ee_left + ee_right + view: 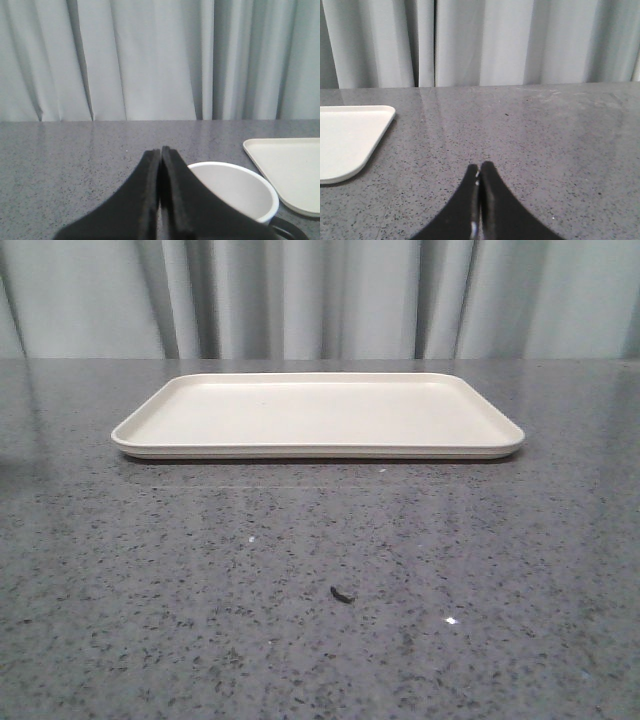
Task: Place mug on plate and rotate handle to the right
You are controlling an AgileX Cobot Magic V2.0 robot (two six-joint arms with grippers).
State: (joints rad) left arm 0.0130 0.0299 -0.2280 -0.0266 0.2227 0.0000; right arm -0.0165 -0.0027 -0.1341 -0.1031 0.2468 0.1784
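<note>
The cream plate [318,415] lies flat at the far middle of the grey table, nothing on it. In the left wrist view the white mug [240,192] stands on the table just beyond my left gripper [160,151], partly hidden behind its fingers; a bit of the black handle [282,231] shows at the frame's lower edge, and a corner of the plate [290,170] lies beside the mug. The left gripper is shut, holding nothing. My right gripper [479,166] is shut and empty above bare table, with a corner of the plate [350,140] off to its side. The front view shows neither the mug nor the grippers.
A small dark speck [342,594] lies on the speckled grey table [320,570] nearer than the plate. Pale curtains [320,295] hang behind the table's far edge.
</note>
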